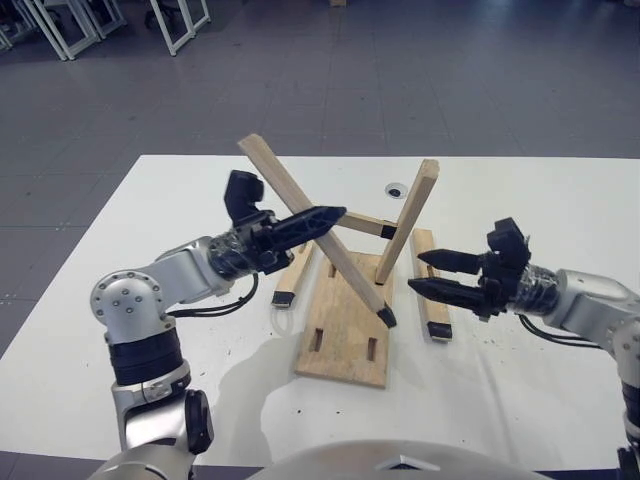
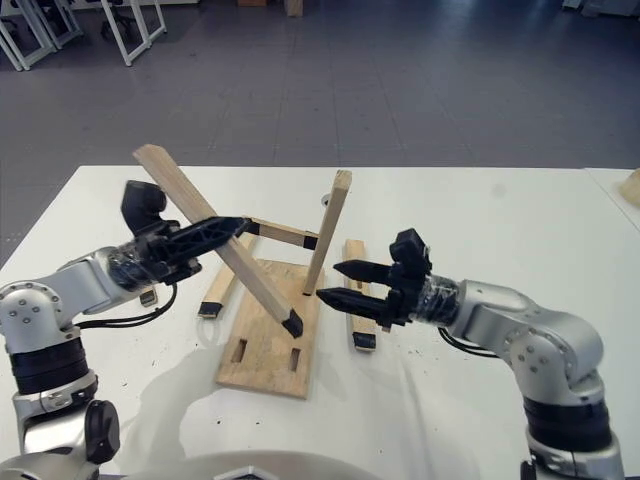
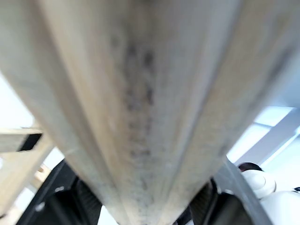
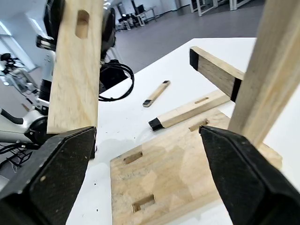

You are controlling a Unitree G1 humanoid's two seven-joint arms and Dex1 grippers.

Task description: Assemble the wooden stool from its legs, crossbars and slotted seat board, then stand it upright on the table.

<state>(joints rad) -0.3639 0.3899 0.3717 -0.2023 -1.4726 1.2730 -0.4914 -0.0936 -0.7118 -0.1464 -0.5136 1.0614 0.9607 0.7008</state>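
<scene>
The slotted seat board (image 1: 340,345) lies flat on the white table (image 1: 150,200). A long tilted leg (image 1: 290,190) slants over it, black-tipped foot low above the board. My left gripper (image 1: 335,215) is shut on this leg near its middle; the left wrist view has the leg (image 3: 140,93) between dark fingers (image 3: 61,201). A short crossbar (image 1: 365,225) sticks out from a second leg (image 1: 412,215) standing on the board. My right gripper (image 1: 425,273) hangs open just right of that leg, holding nothing; its fingers (image 4: 56,173) frame the board (image 4: 173,173).
A loose leg (image 1: 297,270) lies left of the board, another (image 1: 432,290) on its right under my right gripper. A small stick (image 4: 157,93) lies farther left. A round hole (image 1: 397,188) sits in the table behind. The table's front right is bare.
</scene>
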